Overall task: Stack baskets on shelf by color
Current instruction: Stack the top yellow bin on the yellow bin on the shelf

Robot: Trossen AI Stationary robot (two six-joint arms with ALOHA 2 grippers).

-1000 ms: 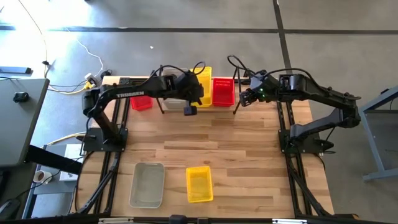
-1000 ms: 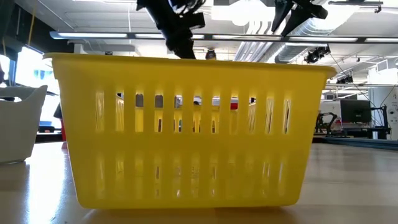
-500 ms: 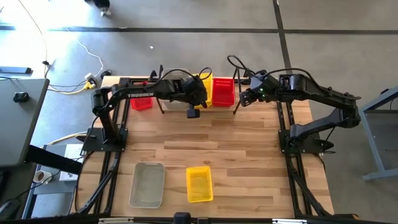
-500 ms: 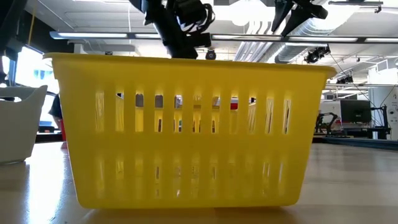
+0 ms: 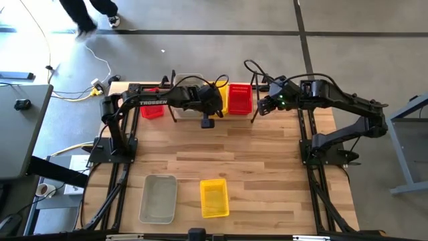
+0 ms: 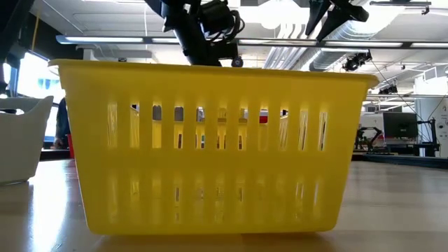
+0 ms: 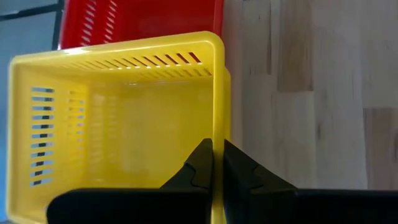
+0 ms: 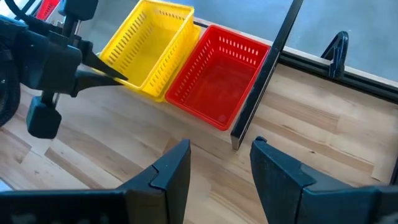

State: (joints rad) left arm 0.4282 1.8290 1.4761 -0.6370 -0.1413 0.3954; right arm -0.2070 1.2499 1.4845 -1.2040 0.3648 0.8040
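On the far left of the table's back edge, a small red basket (image 5: 152,112) sits alone on the wood, outside the shelf (image 5: 256,100). Next along, a translucent grey-white basket (image 5: 189,111) is mostly hidden under the left arm. The left gripper (image 7: 213,163) has its fingers pinched nearly together on the rim wall of the top yellow basket (image 7: 118,118), which sits nested in a second yellow one whose rim shows just beneath. The grip on one wall looks chosen so the basket can be lowered straight into its mate. Beside that pair stands the red basket (image 8: 217,87) on the shelf, touching the yellow stack. The right gripper (image 8: 221,165) hangs just in front of the shelf's black upright rod, fingers partly open and holding nothing, apparently waiting.

Nearer the front edge, a grey-white basket (image 5: 158,198) and a lone yellow basket (image 5: 214,197) lie side by side, not yet sorted.

Countable here: three yellow, two red, two grey-white; more may be hidden beneath the left arm, which blocks that spot.
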